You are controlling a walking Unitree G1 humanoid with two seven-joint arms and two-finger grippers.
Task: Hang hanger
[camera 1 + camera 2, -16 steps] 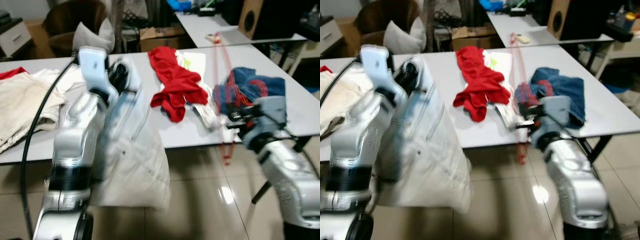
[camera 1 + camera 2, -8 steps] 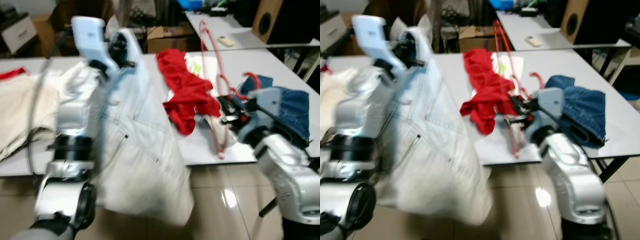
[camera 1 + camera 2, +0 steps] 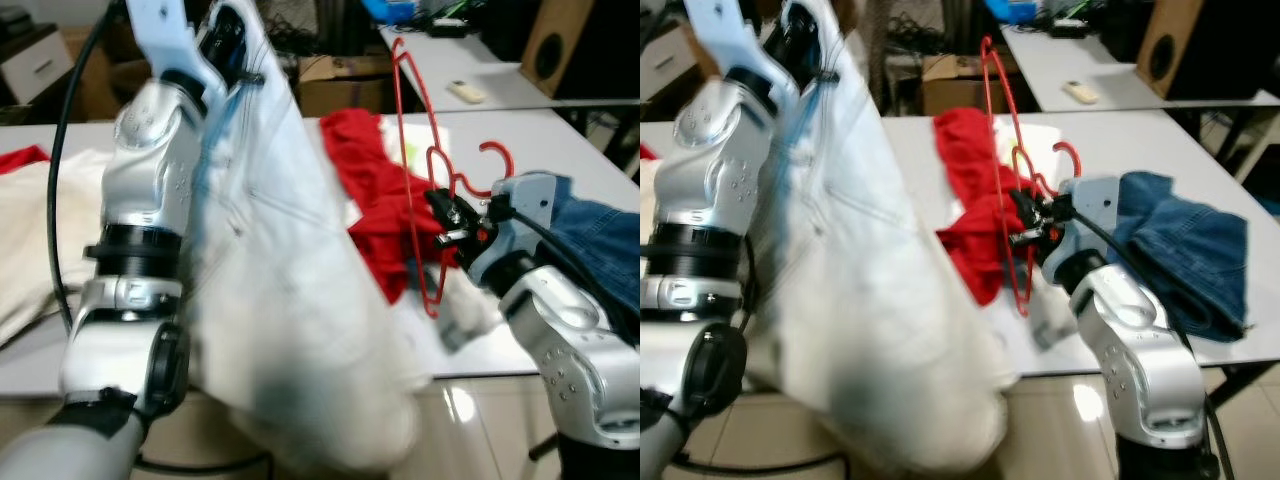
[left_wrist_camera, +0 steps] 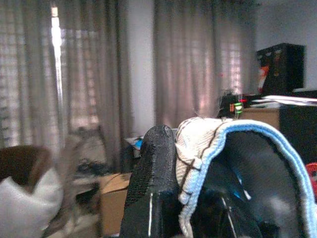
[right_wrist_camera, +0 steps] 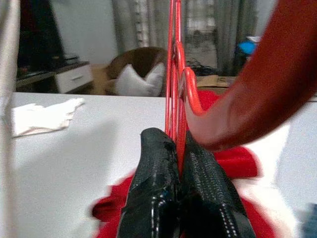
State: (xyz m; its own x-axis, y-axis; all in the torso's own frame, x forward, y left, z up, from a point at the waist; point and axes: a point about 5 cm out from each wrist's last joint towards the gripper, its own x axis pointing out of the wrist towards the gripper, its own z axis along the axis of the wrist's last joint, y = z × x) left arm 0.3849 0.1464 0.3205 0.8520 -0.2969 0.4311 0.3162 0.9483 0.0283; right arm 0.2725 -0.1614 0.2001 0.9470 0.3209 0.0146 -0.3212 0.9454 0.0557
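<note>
Above table (image 3: 560,130), hanger (image 3: 425,180) in right gripper (image 3: 447,222)

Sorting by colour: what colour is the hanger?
Red hanger, clearest in the left eye view.

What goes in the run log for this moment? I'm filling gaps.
left pincer: shut on white garment | right pincer: shut on red hanger

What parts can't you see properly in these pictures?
- White garment: its lower part is blurred in both eye views, so its shape is unclear.
- Left gripper: the garment's collar wraps over it in the left wrist view.
- Red hanger: the right gripper covers its middle, and the right wrist view's top edge cuts it off.
</note>
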